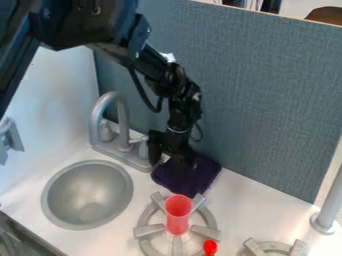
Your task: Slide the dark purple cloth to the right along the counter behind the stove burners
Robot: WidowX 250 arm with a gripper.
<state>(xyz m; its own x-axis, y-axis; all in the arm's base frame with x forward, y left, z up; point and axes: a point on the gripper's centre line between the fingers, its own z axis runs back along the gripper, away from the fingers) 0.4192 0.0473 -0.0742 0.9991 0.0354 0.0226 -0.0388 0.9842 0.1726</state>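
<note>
Beside the faucet (121, 120), the claw (172, 162) hangs open at the dark purple cloth (208, 172).

White rectangular-looking counter (250, 212) | back-left corner: grey curved faucet (122, 127) | left end: round grey metallic basin (87, 195), inset | back edge: dark purple cloth (209, 171), crumpled; grey cylindrical post (329, 202), farther right | before cloth: grey ring-shaped burner (147, 231)

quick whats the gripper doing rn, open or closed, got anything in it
Gripper: down at the dark purple cloth; it's open, not holding the cloth.
</note>
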